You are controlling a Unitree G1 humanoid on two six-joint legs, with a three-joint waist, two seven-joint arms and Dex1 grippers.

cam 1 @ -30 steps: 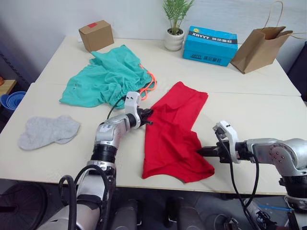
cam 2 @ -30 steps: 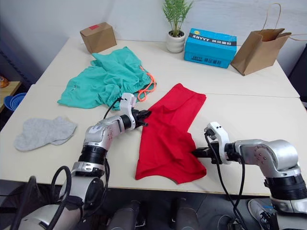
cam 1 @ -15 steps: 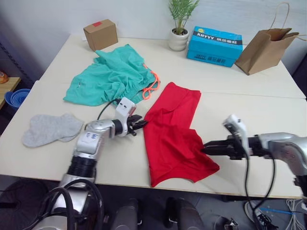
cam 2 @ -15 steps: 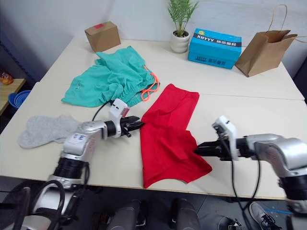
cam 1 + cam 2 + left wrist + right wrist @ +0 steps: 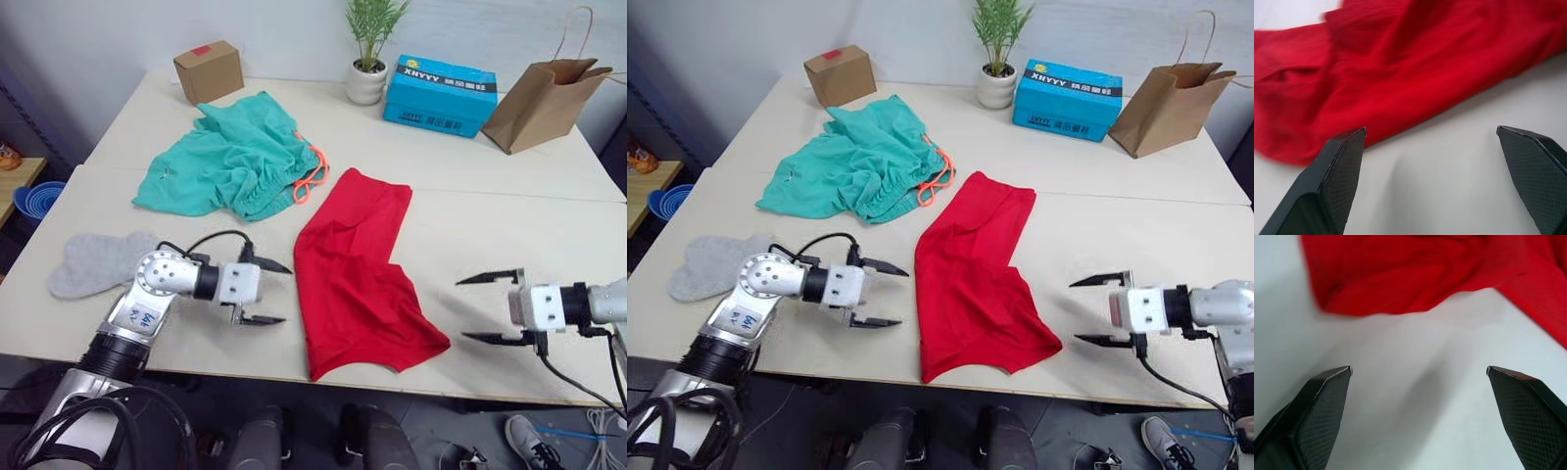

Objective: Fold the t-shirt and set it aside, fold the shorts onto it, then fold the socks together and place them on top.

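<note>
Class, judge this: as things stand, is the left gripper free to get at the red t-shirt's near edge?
Probably yes. The left gripper is open and faces the t-shirt across bare table, with nothing lying between them.

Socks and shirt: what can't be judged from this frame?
- socks: left eye view, the left arm covers their near edge; one sock or two overlapped cannot be told.
- t-shirt: head views, folded over itself, so sleeves and collar are hidden; left wrist view, blurred and cut by the edges.
- shorts: bunched, the legs hidden in folds.
</note>
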